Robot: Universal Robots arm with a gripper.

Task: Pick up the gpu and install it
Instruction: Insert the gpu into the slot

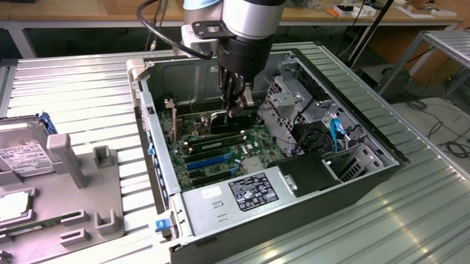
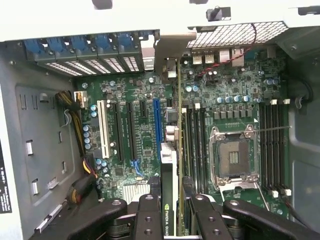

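arm: reaching straight down | pincer [image 1: 236,107]: pointing down, fingers [image 2: 149,215] clamped on something

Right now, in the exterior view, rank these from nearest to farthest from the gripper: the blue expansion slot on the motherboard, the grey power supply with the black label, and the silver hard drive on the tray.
1. Blue expansion slot: below the gripper, inside the case.
2. Grey power supply: at the case's near end.
3. Silver hard drive: outside the case, far on the exterior view's left.

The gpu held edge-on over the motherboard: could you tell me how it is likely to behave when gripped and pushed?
The gpu is a thin flat board, so probably stiff and light. Held on edge in the pincer, it may tilt if pushed off-centre. Its exposed board is likely fragile.
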